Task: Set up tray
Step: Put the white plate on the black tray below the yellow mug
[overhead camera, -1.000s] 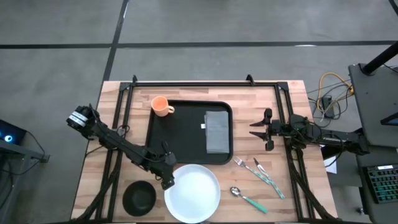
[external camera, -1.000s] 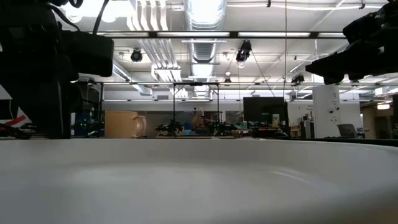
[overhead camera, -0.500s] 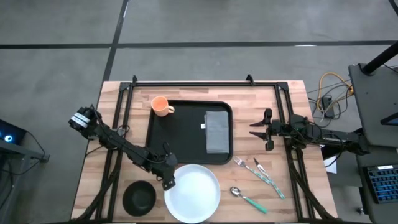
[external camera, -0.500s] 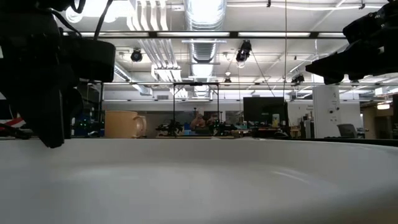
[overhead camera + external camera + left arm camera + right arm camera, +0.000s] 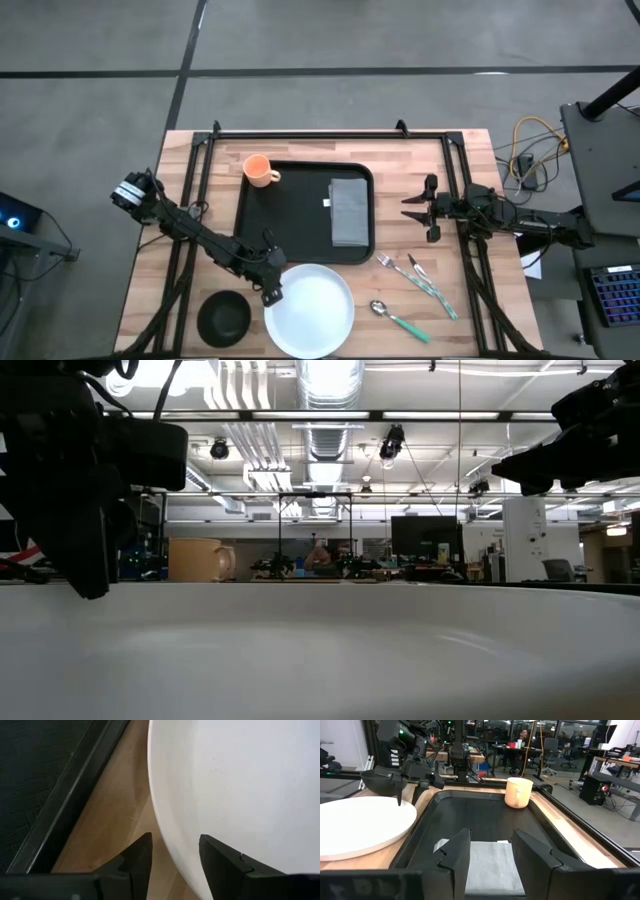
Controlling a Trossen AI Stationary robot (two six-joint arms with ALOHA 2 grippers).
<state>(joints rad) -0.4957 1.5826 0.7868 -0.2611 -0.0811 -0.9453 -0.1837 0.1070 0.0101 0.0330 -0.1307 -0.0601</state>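
The black tray (image 5: 290, 215) lies at the table's middle with a grey napkin (image 5: 349, 212) on its right part and an orange cup (image 5: 260, 170) standing at its far left corner. The white plate (image 5: 312, 312) lies on the wood near the tray's near edge. My left gripper (image 5: 271, 291) is open at the plate's left rim (image 5: 162, 835); one finger (image 5: 142, 857) is over the wood, the other (image 5: 222, 865) over the plate. My right gripper (image 5: 416, 208) hovers open to the right of the tray, pointing at it. My left gripper comes at the plate's left rim (image 5: 170, 855) slanting down from the table's left, with its open fingers astride the rim. Whether either finger touches the plate, I cannot tell. The plate lies flat on the table.
A small black bowl (image 5: 223, 317) sits left of the plate. A fork (image 5: 397, 269), a knife (image 5: 433, 290) and a spoon (image 5: 398, 318) lie on the wood right of the plate. The black frame rails (image 5: 325, 134) run along the table's far and side edges.
My left gripper has sunk a little toward the plate's left rim, staying open. Nothing else has moved.
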